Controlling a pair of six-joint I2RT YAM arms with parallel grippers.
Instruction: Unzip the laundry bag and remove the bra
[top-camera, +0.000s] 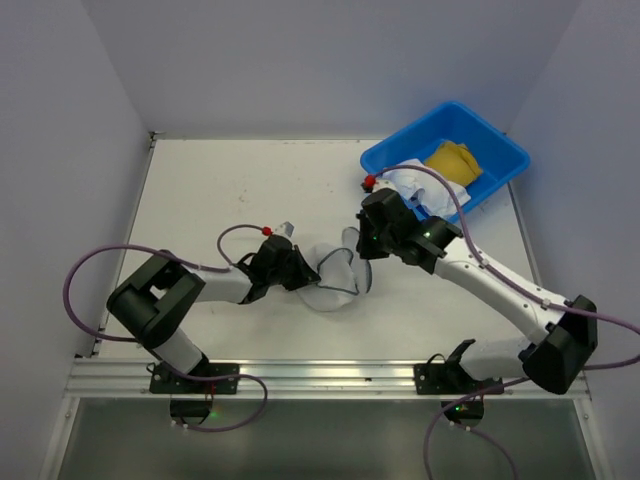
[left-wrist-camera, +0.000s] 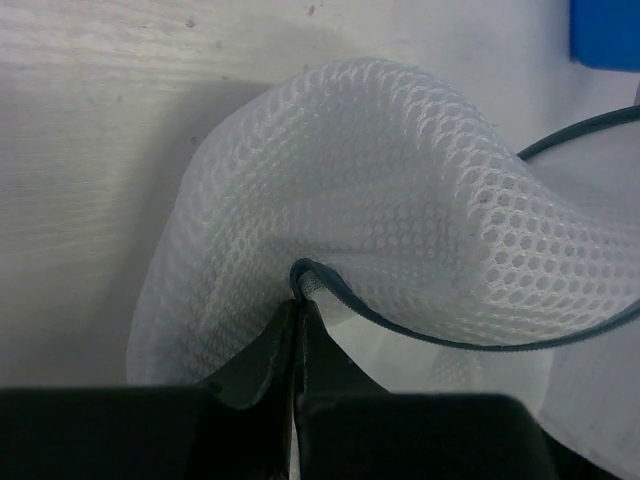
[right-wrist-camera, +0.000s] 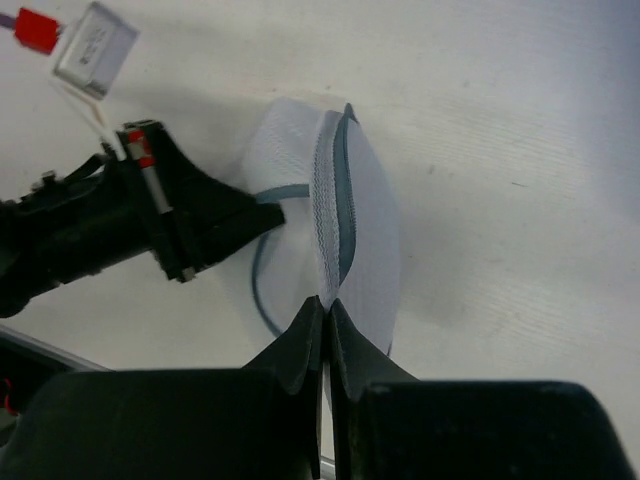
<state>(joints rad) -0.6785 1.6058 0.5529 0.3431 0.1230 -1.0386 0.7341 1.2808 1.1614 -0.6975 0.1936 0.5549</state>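
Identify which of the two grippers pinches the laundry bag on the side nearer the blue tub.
The right gripper: shut on the laundry bag at the edge facing the blue tub; the left gripper pinches the opposite side.

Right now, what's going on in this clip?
Both arms hold the white mesh laundry bag at the middle of the table. The left gripper is shut on its dark-edged rim. The right gripper is shut on the opposite edge, at the zipper band. The bag bulges between them. No bra shows through the mesh, and how far it is unzipped is unclear.
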